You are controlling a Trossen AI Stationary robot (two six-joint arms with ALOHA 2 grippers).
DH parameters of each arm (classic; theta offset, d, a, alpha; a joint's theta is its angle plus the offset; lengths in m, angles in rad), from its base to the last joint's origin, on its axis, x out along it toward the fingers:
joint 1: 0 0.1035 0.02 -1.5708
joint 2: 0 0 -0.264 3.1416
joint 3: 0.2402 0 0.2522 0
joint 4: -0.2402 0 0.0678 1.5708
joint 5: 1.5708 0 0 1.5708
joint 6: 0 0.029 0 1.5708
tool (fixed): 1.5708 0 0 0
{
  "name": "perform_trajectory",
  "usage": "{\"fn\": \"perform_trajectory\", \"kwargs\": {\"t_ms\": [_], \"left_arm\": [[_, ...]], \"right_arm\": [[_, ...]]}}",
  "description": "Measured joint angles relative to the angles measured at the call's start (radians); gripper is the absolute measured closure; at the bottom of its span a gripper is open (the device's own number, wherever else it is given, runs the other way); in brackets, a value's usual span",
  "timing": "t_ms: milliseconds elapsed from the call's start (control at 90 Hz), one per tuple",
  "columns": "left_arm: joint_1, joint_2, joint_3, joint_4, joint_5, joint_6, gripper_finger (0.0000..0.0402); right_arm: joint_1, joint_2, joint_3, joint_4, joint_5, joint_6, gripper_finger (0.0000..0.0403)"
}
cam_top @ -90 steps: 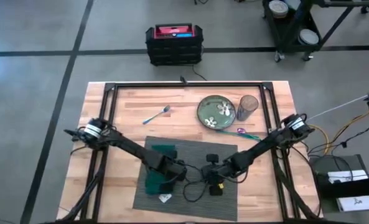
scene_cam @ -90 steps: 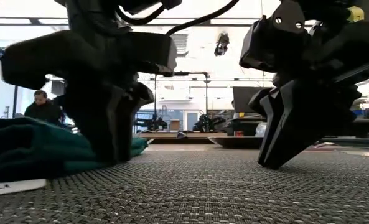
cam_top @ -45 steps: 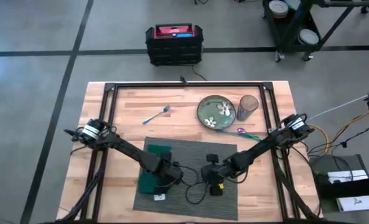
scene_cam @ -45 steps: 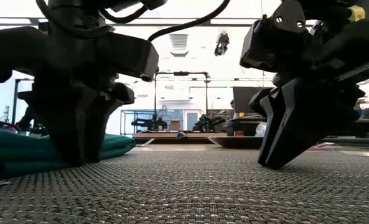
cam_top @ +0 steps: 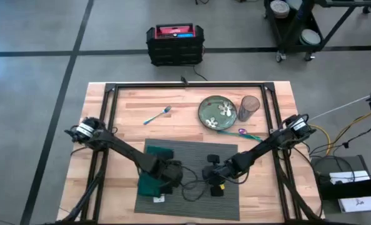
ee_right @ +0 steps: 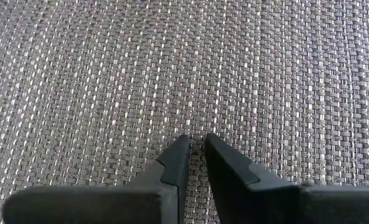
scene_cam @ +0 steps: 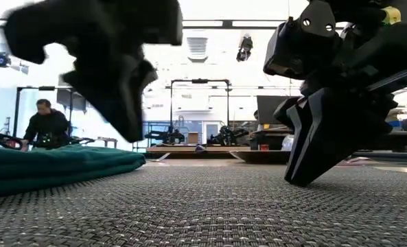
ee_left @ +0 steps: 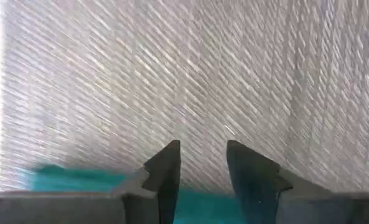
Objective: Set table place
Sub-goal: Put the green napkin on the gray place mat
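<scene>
Napkin (cam_top: 151, 181) on placemat (cam_top: 198, 156) (left edge).

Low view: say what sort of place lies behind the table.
Probably a robotics lab or workshop. Beyond the placemat stand black metal rig frames and other workbenches, a person works at one on the left, and the high view shows a bare grey floor.

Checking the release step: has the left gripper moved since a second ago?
Yes. The left gripper has lifted off the placemat, where earlier it stood against the green napkin. It now hangs above both, open and empty.
</scene>
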Motion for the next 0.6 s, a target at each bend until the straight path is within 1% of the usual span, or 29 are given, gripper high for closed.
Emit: {"fn": "perform_trajectory", "kwargs": {"t_ms": [44,111,311,433,600], "left_arm": [[0.013,0.000,-0.001,-0.002,-0.031,0.027,0.0286],[0.040,-0.001,-0.008,-0.001,-0.037,0.050,0.0286],[0.111,-0.003,-0.095,-0.001,-0.005,0.060,0.0286],[0.125,-0.003,-0.141,0.006,0.030,0.051,0.0286],[0.125,-0.011,-0.160,0.002,0.036,0.020,0.0286]], "right_arm": [[-0.001,0.000,0.005,-0.002,-0.001,-0.004,0.0358],[-0.002,0.000,0.008,-0.003,-0.003,-0.004,0.0353],[-0.002,0.000,0.008,0.000,-0.004,0.008,0.0339],[-0.002,0.000,0.008,0.002,-0.003,0.008,0.0333],[-0.003,0.000,0.009,0.001,0.002,0.008,0.0335]]}}
